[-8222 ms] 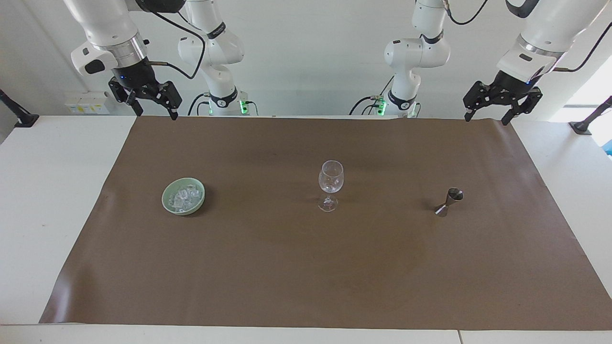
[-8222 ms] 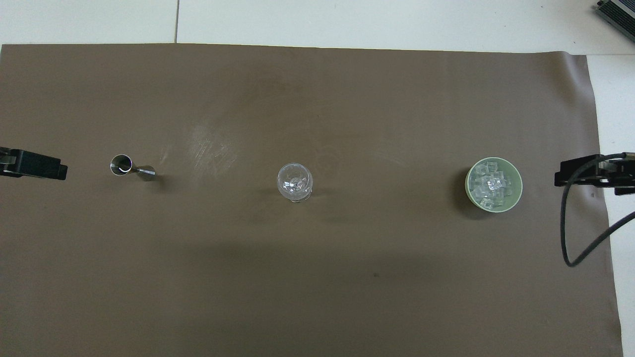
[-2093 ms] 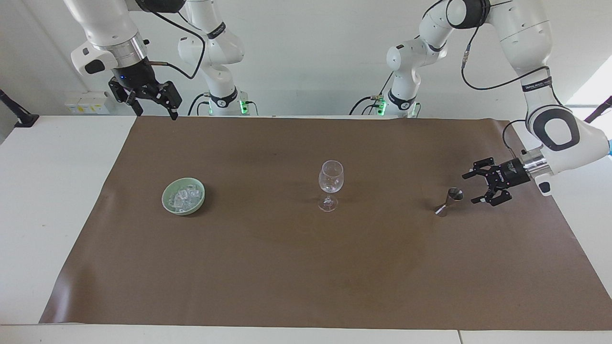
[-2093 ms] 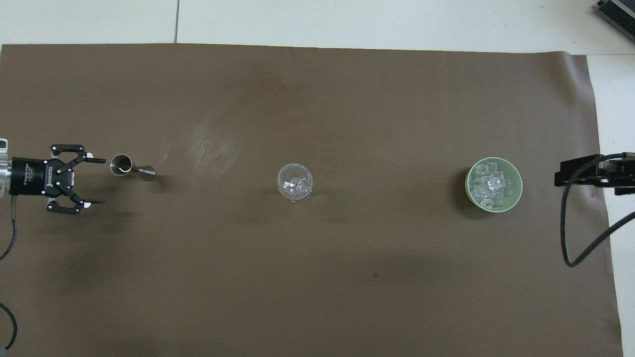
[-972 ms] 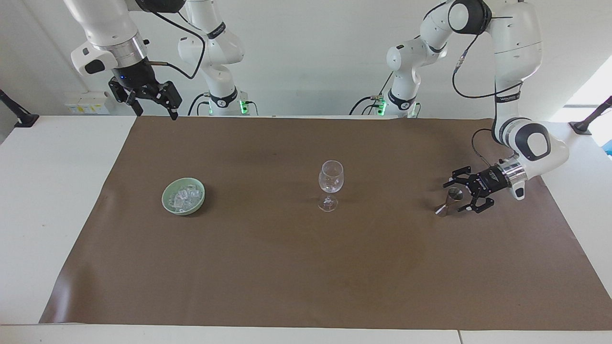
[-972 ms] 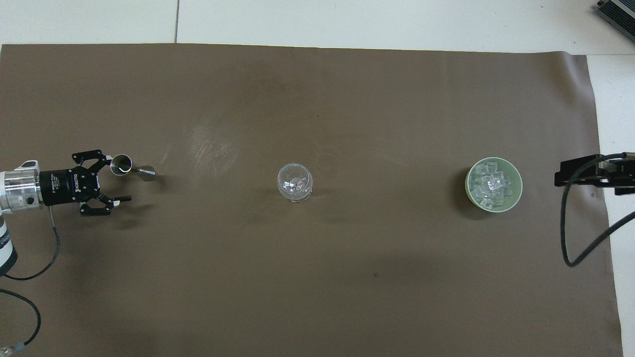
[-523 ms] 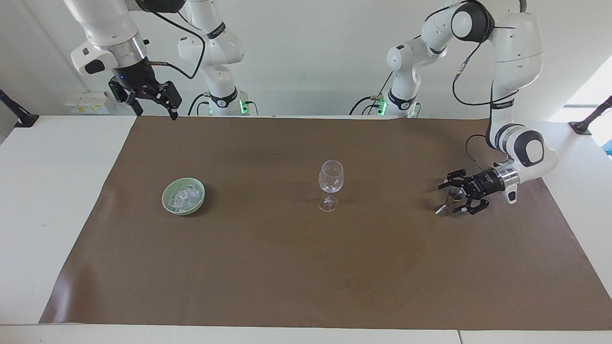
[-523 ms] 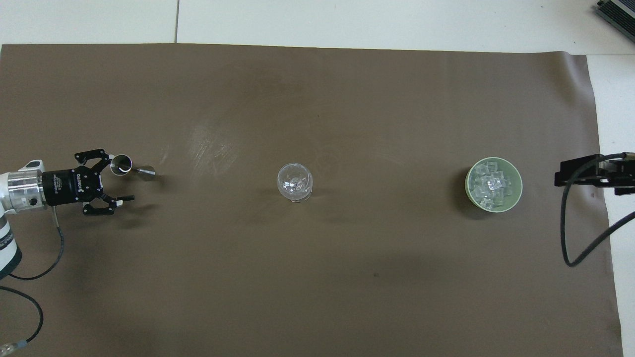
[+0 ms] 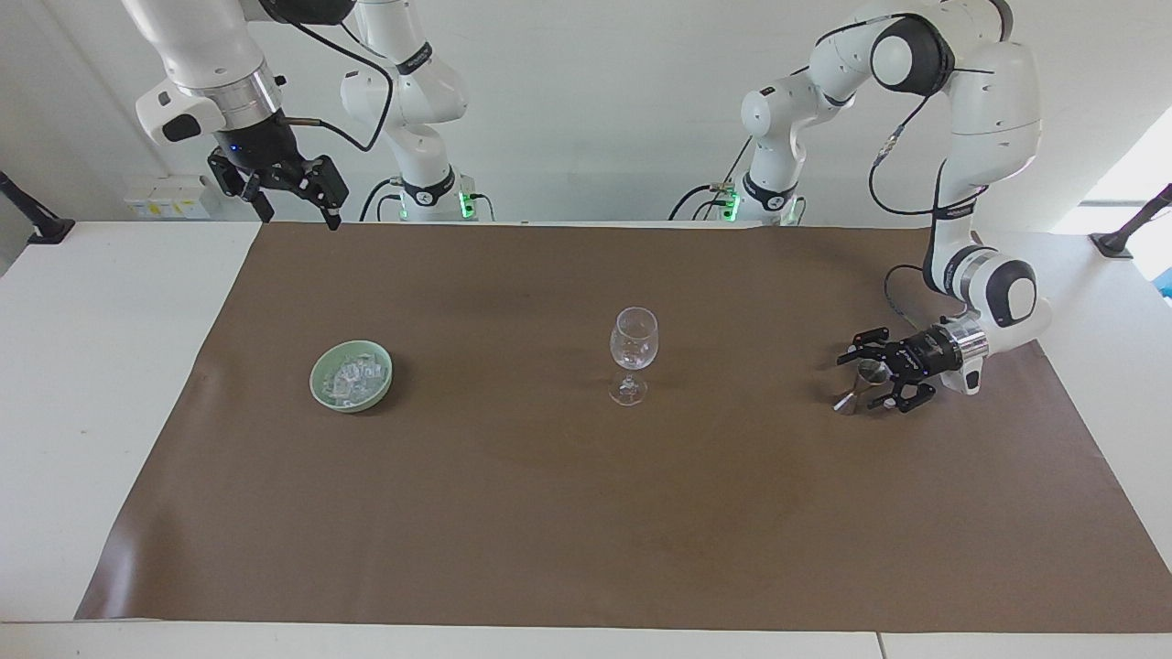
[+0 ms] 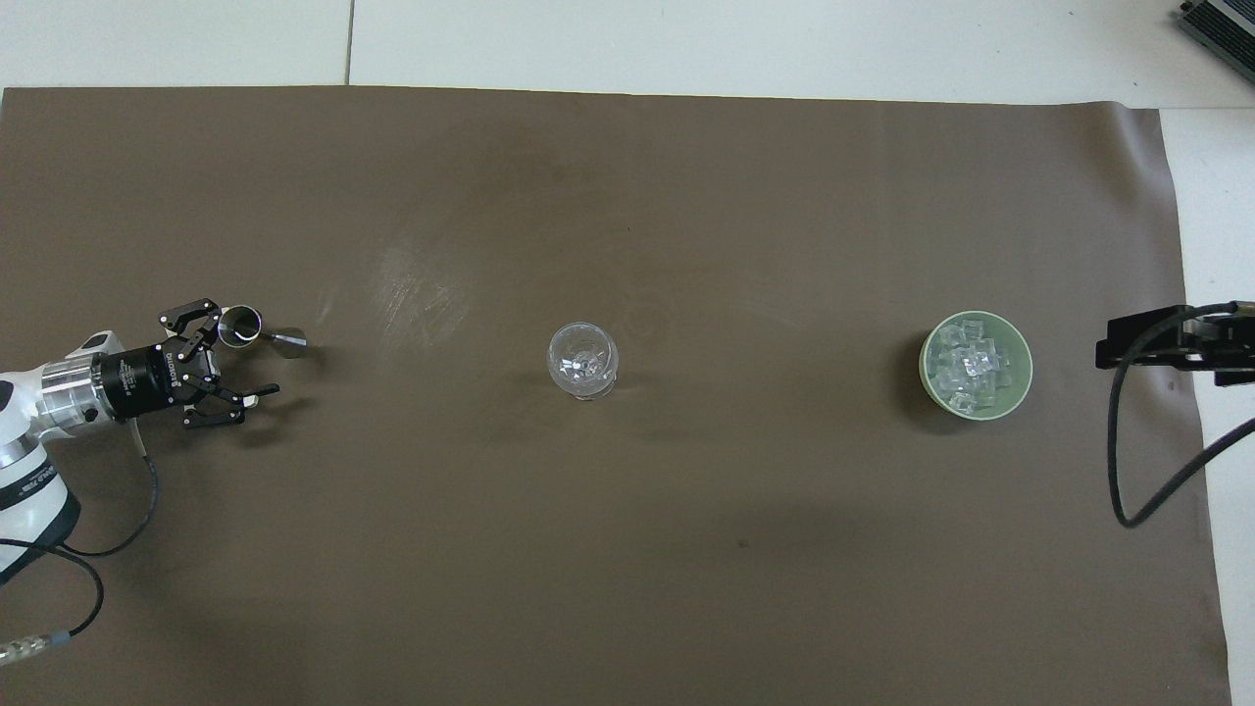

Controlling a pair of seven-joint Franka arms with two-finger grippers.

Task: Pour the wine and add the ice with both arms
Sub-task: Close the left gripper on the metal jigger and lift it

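Observation:
A small metal jigger (image 9: 859,386) stands on the brown mat (image 9: 586,513) toward the left arm's end. My left gripper (image 9: 858,381) is low over the mat, lying sideways and open. One finger is on each side of the jigger (image 10: 257,333), with a gap showing in the overhead view, where the gripper (image 10: 249,353) also appears. A clear stemmed glass (image 9: 632,355) stands mid-mat and also shows from overhead (image 10: 582,360). Ice cubes (image 9: 352,377) fill a pale green bowl (image 9: 317,377) toward the right arm's end. My right gripper (image 9: 300,212) waits open, raised over the mat's end edge.
The white table (image 9: 101,394) shows around the mat. The right arm's black cable (image 10: 1123,461) hangs beside the bowl (image 10: 1026,368) of ice (image 10: 966,371). A dark device corner (image 10: 1221,25) lies at the table's farthest edge.
My left arm came down from its raised rest and slid its open gripper in from the mat's end until the fingers stand around the jigger. The right arm, glass and bowl have not moved.

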